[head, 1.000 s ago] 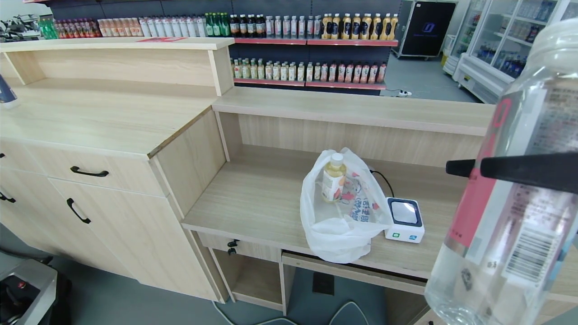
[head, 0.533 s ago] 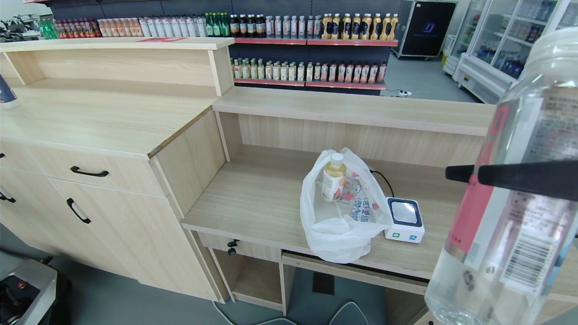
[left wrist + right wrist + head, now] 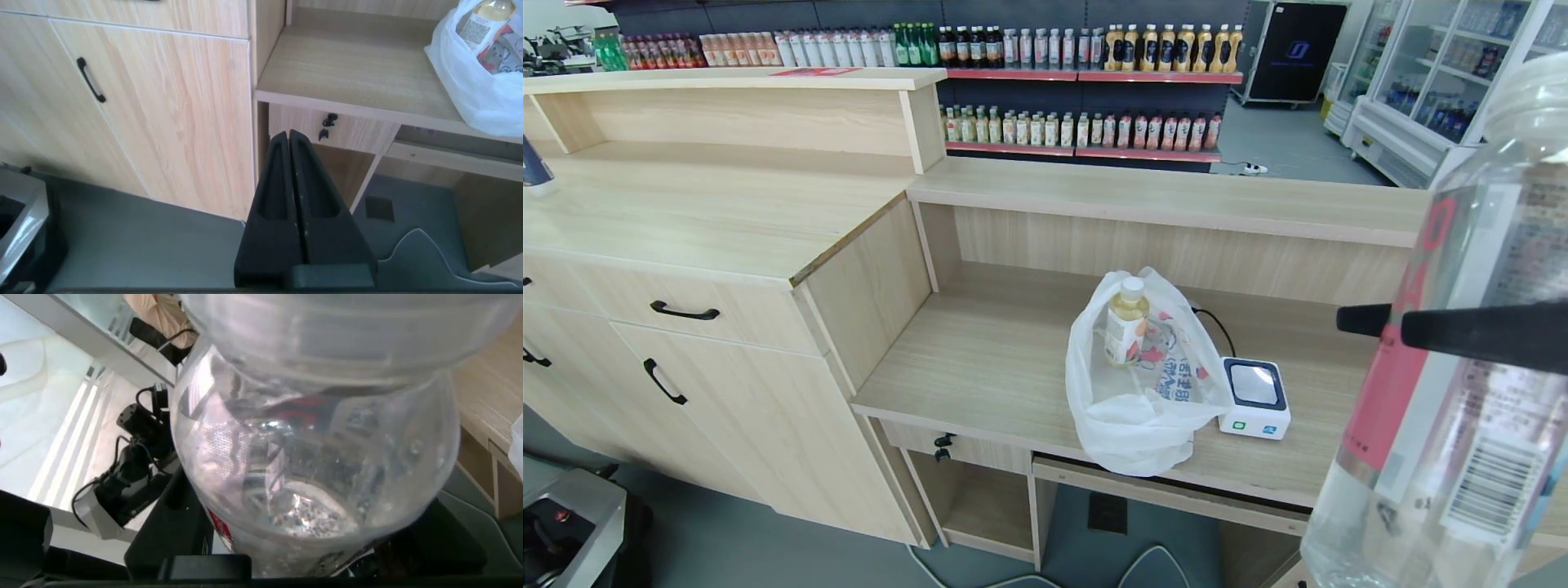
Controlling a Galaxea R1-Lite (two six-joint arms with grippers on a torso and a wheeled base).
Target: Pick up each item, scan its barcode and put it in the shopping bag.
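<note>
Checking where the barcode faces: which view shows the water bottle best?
Head view: the water bottle shows its label and barcode. The right wrist view shows its clear rounded body close up, print hidden.

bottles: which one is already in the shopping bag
The small yellow-drink bottle, upright inside the shopping bag; the large clear bottle is outside it, held by the right gripper.

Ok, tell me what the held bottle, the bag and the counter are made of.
Bottle: clear glossy plastic, it seems; the background shows through. Bag: thin, crinkled white plastic film, half see-through. Counter: pale matte wood-grain board, likely laminate.
</note>
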